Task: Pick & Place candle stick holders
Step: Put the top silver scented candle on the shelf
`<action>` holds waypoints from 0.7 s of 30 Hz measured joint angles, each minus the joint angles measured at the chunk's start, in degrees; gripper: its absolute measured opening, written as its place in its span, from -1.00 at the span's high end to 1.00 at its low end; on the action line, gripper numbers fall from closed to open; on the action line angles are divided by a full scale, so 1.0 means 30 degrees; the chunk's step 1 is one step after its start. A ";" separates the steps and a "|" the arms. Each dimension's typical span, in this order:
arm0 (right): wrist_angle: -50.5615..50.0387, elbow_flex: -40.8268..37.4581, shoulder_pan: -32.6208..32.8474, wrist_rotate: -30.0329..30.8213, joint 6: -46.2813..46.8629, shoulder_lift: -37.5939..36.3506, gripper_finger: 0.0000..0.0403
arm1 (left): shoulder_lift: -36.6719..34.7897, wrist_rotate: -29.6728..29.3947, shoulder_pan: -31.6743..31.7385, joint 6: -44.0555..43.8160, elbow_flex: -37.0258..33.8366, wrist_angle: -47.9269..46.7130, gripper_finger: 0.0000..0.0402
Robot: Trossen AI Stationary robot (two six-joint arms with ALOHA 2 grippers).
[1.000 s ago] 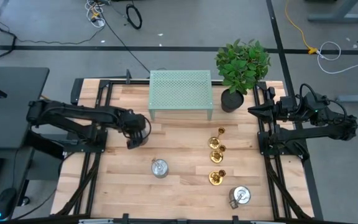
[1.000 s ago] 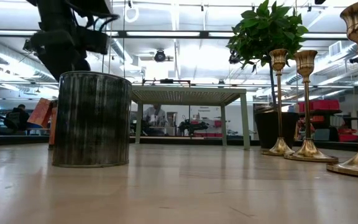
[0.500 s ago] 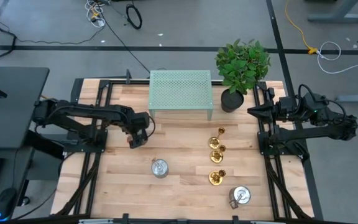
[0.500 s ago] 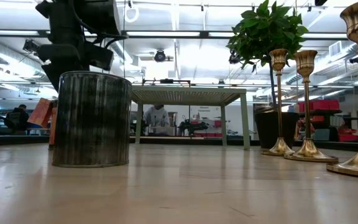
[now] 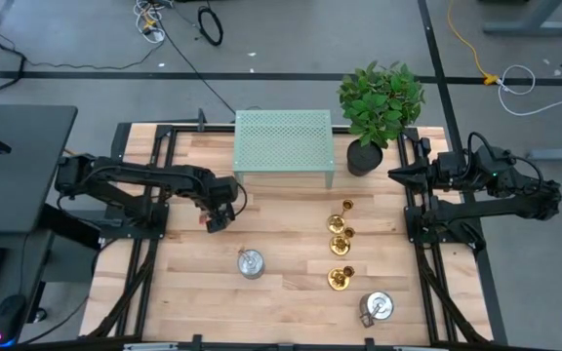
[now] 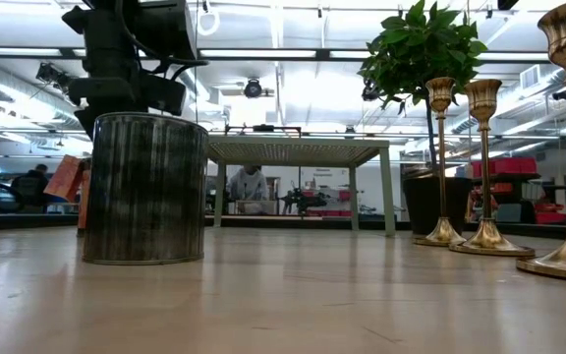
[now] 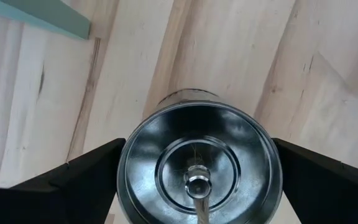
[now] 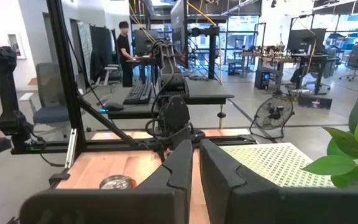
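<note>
The three candle stick holders (image 5: 340, 244) stand in a tight line with little room between them, flanked by a tin can (image 5: 251, 262) well apart on bare table (image 5: 291, 224) and another can (image 5: 377, 308) near the front one.

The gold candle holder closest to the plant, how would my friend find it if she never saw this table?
Start at the potted plant at the table's back right. Just in front of it three gold candle stick holders stand in a row running toward the front edge. The one she wants is the back candle stick holder, nearest the plant's pot; the front one sits beside a silver can instead.
</note>
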 joint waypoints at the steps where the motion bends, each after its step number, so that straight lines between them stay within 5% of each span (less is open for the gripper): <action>1: 0.0000 -0.0003 0.0000 -0.0004 0.0080 -0.0004 0.82 | 0.0000 -0.0137 0.0000 -0.0008 0.0000 -0.0002 -0.99; 21: 0.0007 -0.0002 0.0000 -0.0974 0.0192 -0.0004 0.82 | 0.0656 0.0017 -0.0015 -0.0404 -0.0036 -0.0551 -0.99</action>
